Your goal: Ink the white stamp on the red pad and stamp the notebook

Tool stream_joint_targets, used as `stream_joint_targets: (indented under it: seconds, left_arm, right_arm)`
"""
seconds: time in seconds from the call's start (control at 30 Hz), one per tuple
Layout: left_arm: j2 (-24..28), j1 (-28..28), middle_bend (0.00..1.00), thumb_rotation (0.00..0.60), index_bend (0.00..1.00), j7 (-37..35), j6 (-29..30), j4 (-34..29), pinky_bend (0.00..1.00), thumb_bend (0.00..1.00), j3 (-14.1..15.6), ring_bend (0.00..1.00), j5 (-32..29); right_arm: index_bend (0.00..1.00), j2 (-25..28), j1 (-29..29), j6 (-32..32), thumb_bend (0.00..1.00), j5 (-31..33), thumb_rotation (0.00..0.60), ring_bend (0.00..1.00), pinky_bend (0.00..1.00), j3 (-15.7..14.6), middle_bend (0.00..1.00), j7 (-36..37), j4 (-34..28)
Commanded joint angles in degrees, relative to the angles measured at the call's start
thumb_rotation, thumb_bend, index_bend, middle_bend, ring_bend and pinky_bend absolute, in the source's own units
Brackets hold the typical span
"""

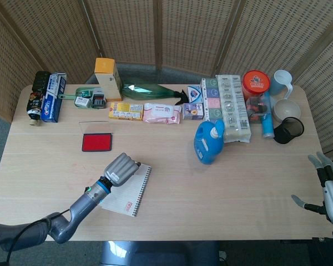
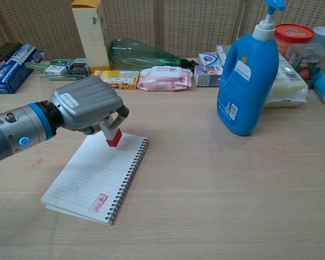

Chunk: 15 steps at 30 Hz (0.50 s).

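One light wooden table [image 1: 250,183], open space along its near right. One white lined spiral notebook [image 2: 95,173] lies front-left, one red mark printed near its lower edge. My left hand [image 2: 86,103] pinches the one white red-faced stamp [image 2: 113,134] near the notebook's top edge. One red ink pad [image 1: 96,142] sits behind. My right hand [image 1: 330,191] hangs spread, empty, at the table's right edge.

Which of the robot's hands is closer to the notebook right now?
The left. The left hand holds the white stamp right over the notebook, near its top edge. The right hand hangs open off the table's far right edge, well away.
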Motion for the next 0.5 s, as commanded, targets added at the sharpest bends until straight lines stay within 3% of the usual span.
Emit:
stream_joint_targets:
  seconds: [0.03, 0.5]
  left_arm:
    - [-0.7, -0.4, 1.0, 0.6, 0.67, 0.5, -0.6, 0.6, 1.0, 0.37, -0.5, 1.0, -0.4]
    - [-5.0, -1.9, 1.0, 0.6, 0.67, 2.1, -2.5, 4.8, 1.0, 0.36, -1.4, 1.0, -1.1]
  right_arm:
    - [0.02, 0.0, 0.0, 0.0, 0.0, 0.0, 0.524, 0.0, 0.0, 0.0, 0.0, 0.0, 0.0]
    - [0.02, 0.2, 0.0, -0.1, 0.0, 0.1, 0.523, 0.0, 0.0, 0.1, 0.0, 0.4, 0.1]
